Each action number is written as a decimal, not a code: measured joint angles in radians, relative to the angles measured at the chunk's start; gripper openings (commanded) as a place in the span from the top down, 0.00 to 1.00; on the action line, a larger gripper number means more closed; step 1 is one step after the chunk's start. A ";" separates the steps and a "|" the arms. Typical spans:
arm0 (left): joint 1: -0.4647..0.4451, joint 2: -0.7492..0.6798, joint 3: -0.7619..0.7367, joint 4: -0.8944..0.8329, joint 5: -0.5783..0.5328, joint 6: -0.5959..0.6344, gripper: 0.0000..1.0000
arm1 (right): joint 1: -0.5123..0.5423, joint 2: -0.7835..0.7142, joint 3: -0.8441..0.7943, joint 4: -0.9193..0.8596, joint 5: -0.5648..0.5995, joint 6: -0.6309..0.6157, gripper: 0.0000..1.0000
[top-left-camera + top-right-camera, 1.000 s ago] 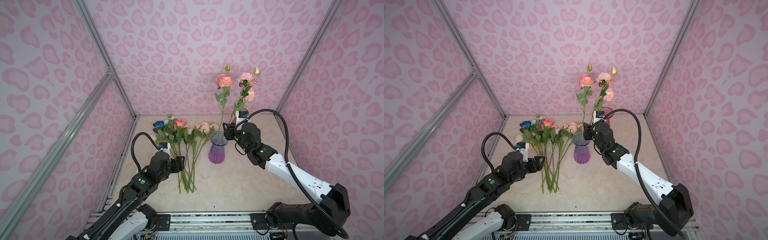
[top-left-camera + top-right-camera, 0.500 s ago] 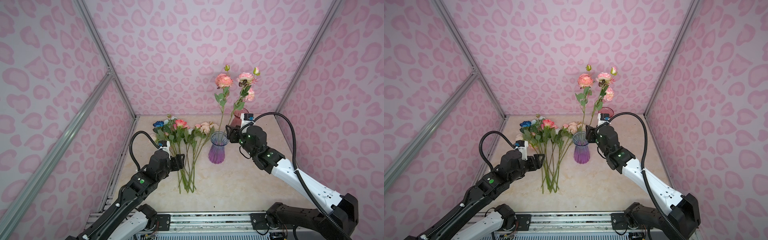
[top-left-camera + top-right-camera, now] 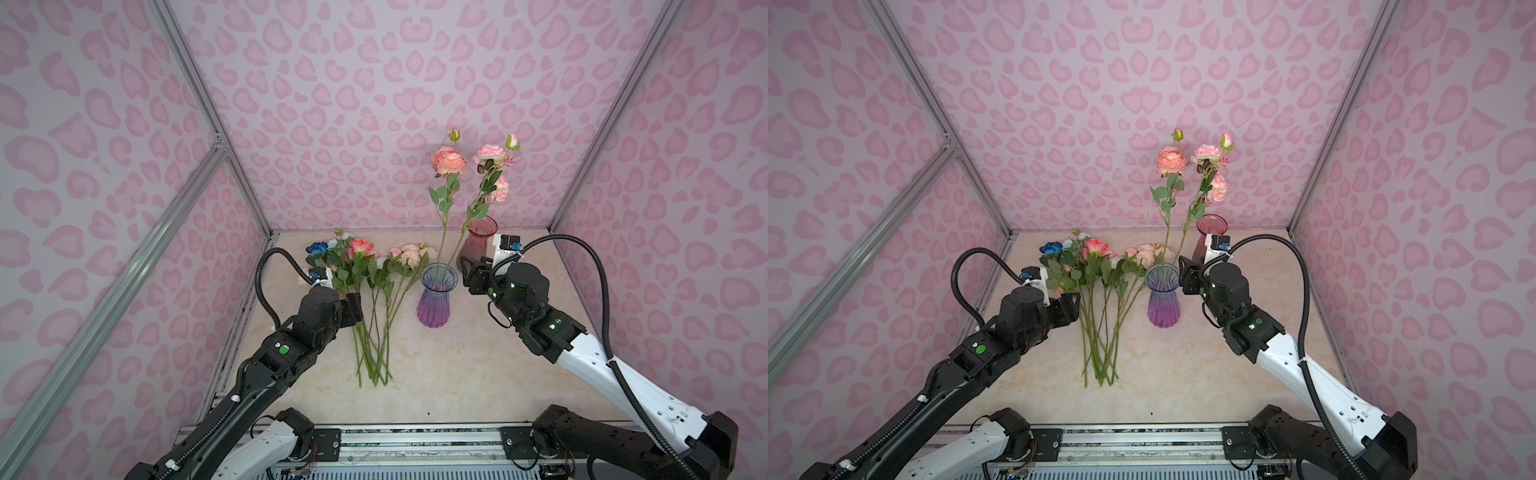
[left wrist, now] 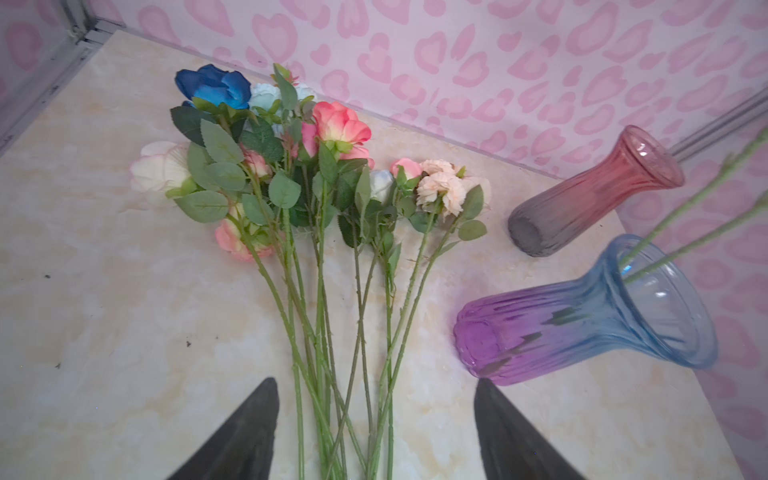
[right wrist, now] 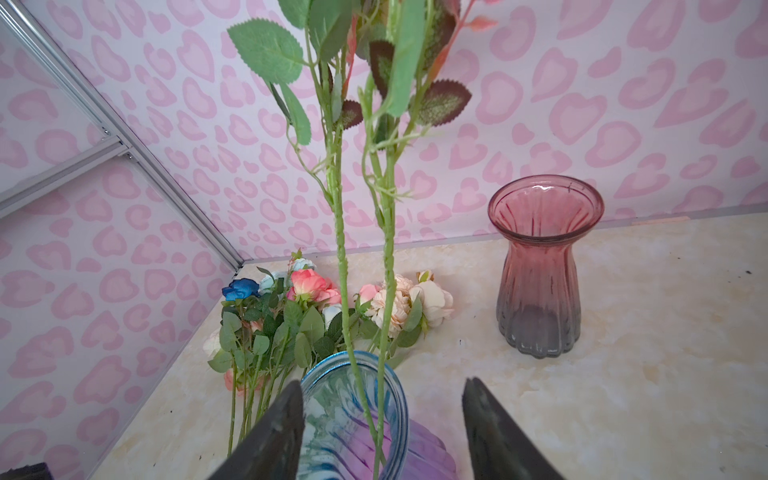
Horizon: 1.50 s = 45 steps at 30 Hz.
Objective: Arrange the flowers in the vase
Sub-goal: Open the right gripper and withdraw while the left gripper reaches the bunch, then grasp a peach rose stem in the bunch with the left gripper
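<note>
Found beige marbled tabletop [image 3: 457,374], lightly specked, boxed in by pink heart-print walls [image 3: 374,83] and aluminium frame posts [image 3: 198,87]. Found most flowers [image 3: 374,291] lying bundled just left of blue-purple vase [image 3: 434,303]; two tall pink stems [image 3: 448,164] standing inside it. Noted red vase [image 3: 478,245] upright behind. Observed left gripper [image 4: 374,381] spread wide at the bundle's stalks, holding nothing; right gripper [image 5: 382,381] parted beside vase rim, likewise empty.

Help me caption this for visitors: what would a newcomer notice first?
Two tall pink-flowered stems stand in the blue-purple vase mid-table, rising against the pink heart-print walls. Left of it a mixed bunch lies flat on the table, one deep blue bloom at its far left. An empty red vase stands behind, to the right.
</note>
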 measured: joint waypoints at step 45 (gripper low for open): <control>-0.026 1.122 0.639 -0.025 0.377 0.129 0.70 | -0.050 -0.114 -0.212 0.027 -0.047 -0.005 0.48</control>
